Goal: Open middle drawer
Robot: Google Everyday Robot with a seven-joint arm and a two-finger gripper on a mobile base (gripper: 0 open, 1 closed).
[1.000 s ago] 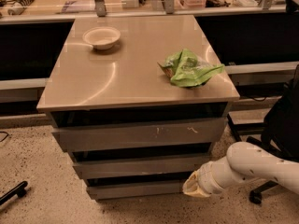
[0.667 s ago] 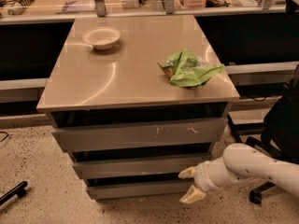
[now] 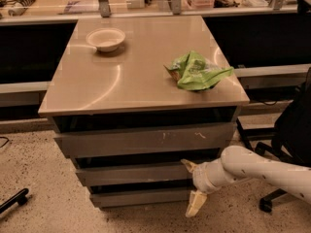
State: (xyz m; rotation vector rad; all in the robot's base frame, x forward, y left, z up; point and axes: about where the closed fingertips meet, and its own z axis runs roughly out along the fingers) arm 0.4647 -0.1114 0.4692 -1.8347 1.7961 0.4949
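The middle drawer (image 3: 131, 174) is a plain grey front of medium height, second from the top in the cabinet, and it looks closed or nearly so. My gripper (image 3: 192, 186) is at the end of the white arm, in front of the drawer's right end. It is open: the upper finger (image 3: 187, 165) is by the top edge of the middle front, and the lower finger (image 3: 196, 205) hangs in front of the bottom drawer (image 3: 136, 197). The gripper holds nothing.
The taller top drawer (image 3: 141, 140) has pale scratch marks. On the tan cabinet top (image 3: 121, 86) sit a white bowl (image 3: 105, 39) and a crumpled green bag (image 3: 197, 72). A black office chair (image 3: 291, 130) stands at the right. A black object (image 3: 12, 201) lies on the floor at the left.
My gripper has moved left and slightly down toward the drawer fronts, and its fingers have spread from together to wide apart. The drawers have not visibly moved.
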